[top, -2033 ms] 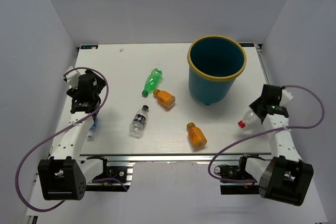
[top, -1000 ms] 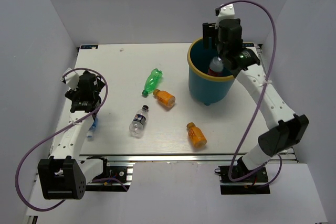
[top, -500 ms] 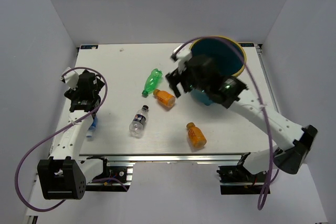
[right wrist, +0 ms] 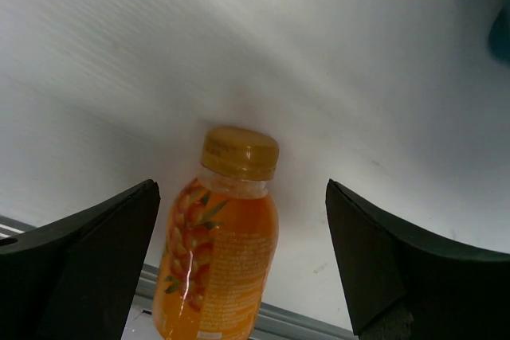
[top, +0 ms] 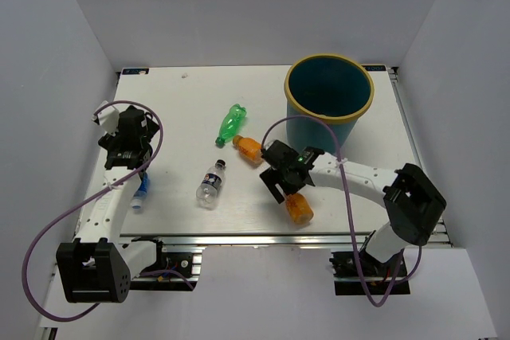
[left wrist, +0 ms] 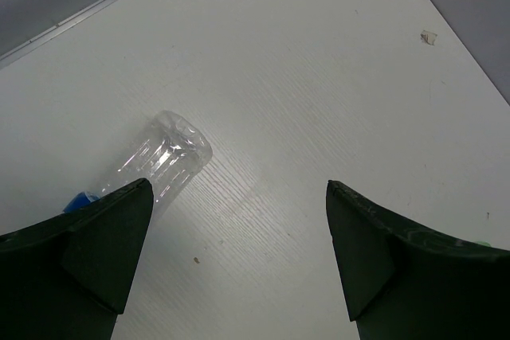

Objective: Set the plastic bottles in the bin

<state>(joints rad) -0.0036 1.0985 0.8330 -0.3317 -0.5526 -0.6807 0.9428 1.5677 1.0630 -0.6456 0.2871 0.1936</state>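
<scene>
Right tool point(top: 279, 187) lowered over orange bottle point(right wrist: 219, 260), base cropped

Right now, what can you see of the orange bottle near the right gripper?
The orange bottle lies on its side on the table near the front edge. It looks like clear plastic wrapped in a printed orange label, with a yellow-orange cap. The open right gripper hovers over it, a finger on either side; only the table touches it.
</scene>
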